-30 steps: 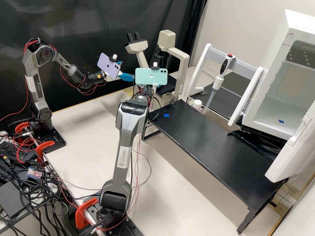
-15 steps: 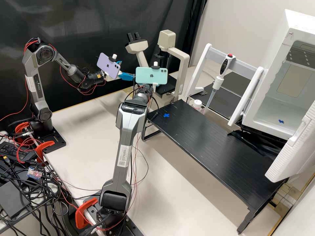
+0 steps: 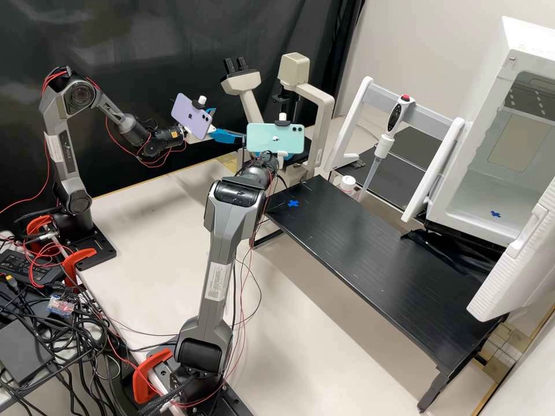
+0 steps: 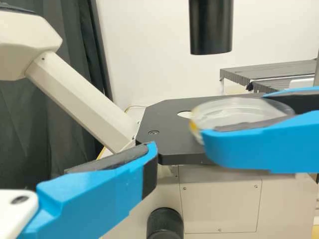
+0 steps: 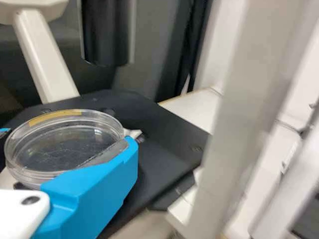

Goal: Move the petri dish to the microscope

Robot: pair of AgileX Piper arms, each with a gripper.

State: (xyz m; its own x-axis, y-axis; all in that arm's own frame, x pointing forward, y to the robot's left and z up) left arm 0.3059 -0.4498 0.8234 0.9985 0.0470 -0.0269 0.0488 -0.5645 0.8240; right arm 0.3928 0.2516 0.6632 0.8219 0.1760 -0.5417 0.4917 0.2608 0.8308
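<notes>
Relative to the preceding high view, the right hand's teal phone [image 3: 275, 138] is displaced rightward; the left hand [image 3: 228, 124] is unchanged in position. The right hand [image 5: 70, 138] is closed about the dish [image 5: 60, 144]. From here, the principal risk is probably slippage: a grip on the rim alone could let lid and base part if squeezed or tilted. Lowering without alignment could leave the dish off the pale opening [image 4: 184, 114], and a finger could strike the stage [image 4: 169, 119] and jar it. Too high an approach could knock the dish against the black tube [image 4: 211, 25], and a careless turn could bring the two hands together. The dish lies between the right hand's fingers, nearly level, seen against the stage; whether it touches the stage cannot be told. The left hand, beside the microscope [image 3: 293, 69], is released, its fingers apart.
</notes>
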